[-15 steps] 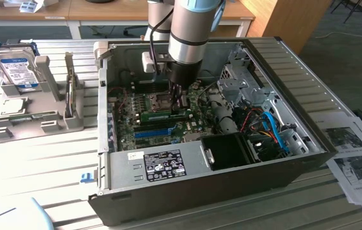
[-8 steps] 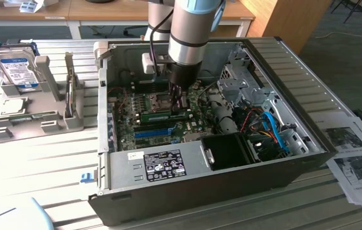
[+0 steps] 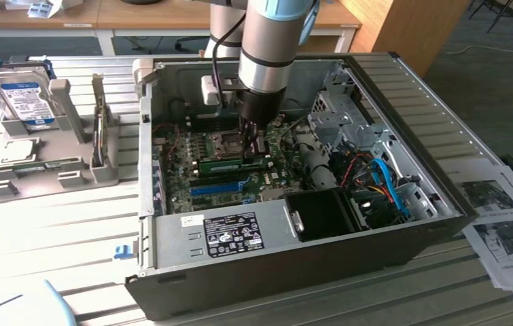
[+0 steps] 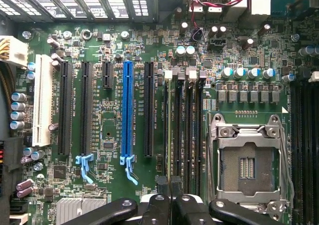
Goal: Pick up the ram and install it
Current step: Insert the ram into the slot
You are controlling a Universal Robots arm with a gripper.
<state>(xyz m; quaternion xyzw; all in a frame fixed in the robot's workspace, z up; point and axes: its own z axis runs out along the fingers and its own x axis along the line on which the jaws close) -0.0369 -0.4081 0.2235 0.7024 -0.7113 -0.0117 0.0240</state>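
The arm reaches down into the open computer case [image 3: 401, 204], and the gripper [image 3: 254, 151] hangs just beside the CPU socket [image 3: 229, 144]. Its fingers [image 4: 164, 190] are drawn narrow, almost together. In the exterior view they appear pinched on the top edge of the ram [image 3: 234, 164]. The ram stands on edge just beside the CPU socket, between it and the blue slot [image 3: 215, 187], over the row of dark memory slots [image 4: 184, 130].

The step in hand looks like seating the stick. To do it well, the board should stay upright and run parallel with its slot, not skewed toward the CPU socket. Its notch has to meet the slot's key, and the end latches should stand open. The push wants to go straight down and evenly, so that both ends drop in together. A tilted push could jam one end or bend the thin board.

Little writing can be read. White print runs along the slots beside the CPU socket, but it is too small to make out. The power supply's sticker [image 3: 229, 229], nearer the case wall than the CPU socket, shows only black and white blocks. Well apart from the CPU socket, out on the tabletop [image 3: 66, 224], a hard drive [image 3: 22, 98] carries a blue-and-white label, and printed sheets [image 3: 501, 224] lie there, all of them unreadable.
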